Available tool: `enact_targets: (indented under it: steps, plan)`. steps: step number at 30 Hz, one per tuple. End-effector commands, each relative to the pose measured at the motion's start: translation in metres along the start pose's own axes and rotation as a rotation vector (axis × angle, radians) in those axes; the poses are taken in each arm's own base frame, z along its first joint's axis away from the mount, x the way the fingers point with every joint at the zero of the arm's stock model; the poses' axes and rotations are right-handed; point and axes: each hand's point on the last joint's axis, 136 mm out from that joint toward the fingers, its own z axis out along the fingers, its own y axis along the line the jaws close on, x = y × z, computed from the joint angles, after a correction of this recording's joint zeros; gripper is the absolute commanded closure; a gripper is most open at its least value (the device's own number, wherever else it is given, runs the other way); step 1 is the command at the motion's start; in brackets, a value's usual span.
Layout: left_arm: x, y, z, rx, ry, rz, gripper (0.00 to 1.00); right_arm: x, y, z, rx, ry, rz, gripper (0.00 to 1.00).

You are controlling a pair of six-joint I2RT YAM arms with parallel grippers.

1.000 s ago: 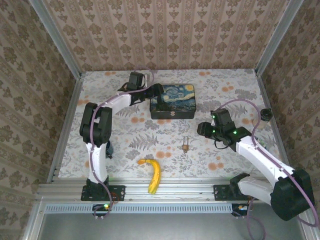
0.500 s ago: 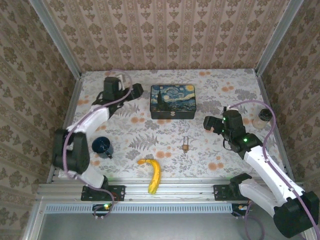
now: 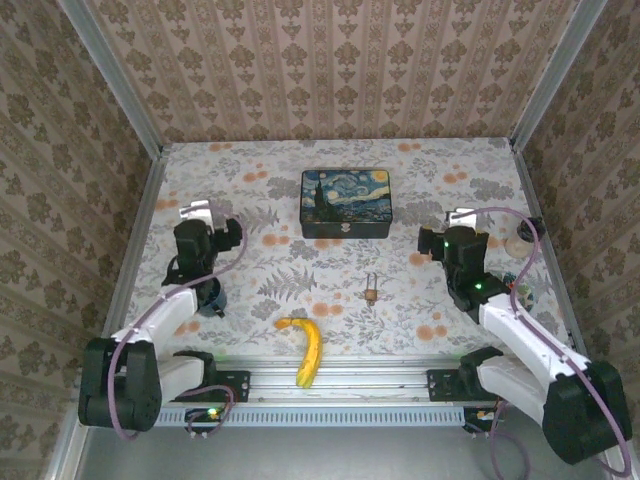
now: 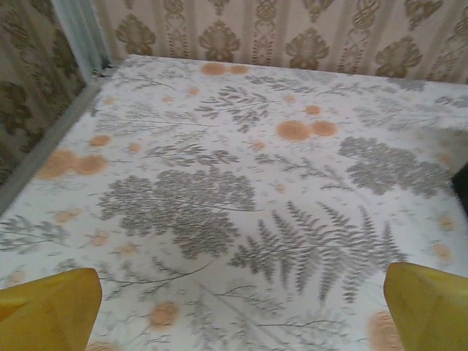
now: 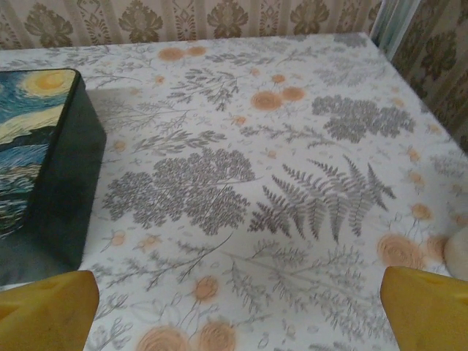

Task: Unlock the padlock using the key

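My left gripper (image 4: 235, 313) & right gripper (image 5: 235, 311) hang empty, jaws wide apart, off to either side, prob. ready to reach in. Padlock (image 3: 371, 290) lies on the desk (image 3: 450, 170) btw them, just past the banana (image 3: 306, 350); can't make out a key.

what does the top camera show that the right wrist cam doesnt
Top view: the padlock lying mid-table and the banana near the front edge. Right wrist view: the right gripper up close, its yellow fingertips wide apart with nothing between them. Shared: the starry-night tin and the floral table cover.
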Motion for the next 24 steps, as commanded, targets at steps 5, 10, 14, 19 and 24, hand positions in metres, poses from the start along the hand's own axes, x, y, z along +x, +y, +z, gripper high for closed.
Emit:
enact_targets:
  steps: [5,10,14,19,24]
  plan:
    - [-0.006,0.02,-0.006,-0.06,-0.141,0.165,0.0,-0.03,-0.018,0.017,0.094,-0.181,-0.008,0.0]
    - [0.018,0.021,0.001,-0.022,-0.098,0.152,0.0,-0.025,-0.022,0.029,0.079,-0.178,0.008,0.0]
    - [0.029,0.018,0.009,0.011,-0.11,0.15,0.0,-0.022,-0.021,0.031,0.053,-0.202,0.019,0.0]
    - [0.026,0.009,0.017,0.064,-0.124,0.176,0.0,-0.017,-0.02,0.032,0.027,-0.225,0.013,0.0]
    - [0.038,0.003,0.032,0.096,-0.135,0.214,0.0,-0.013,-0.021,0.033,0.013,-0.235,0.01,0.0]
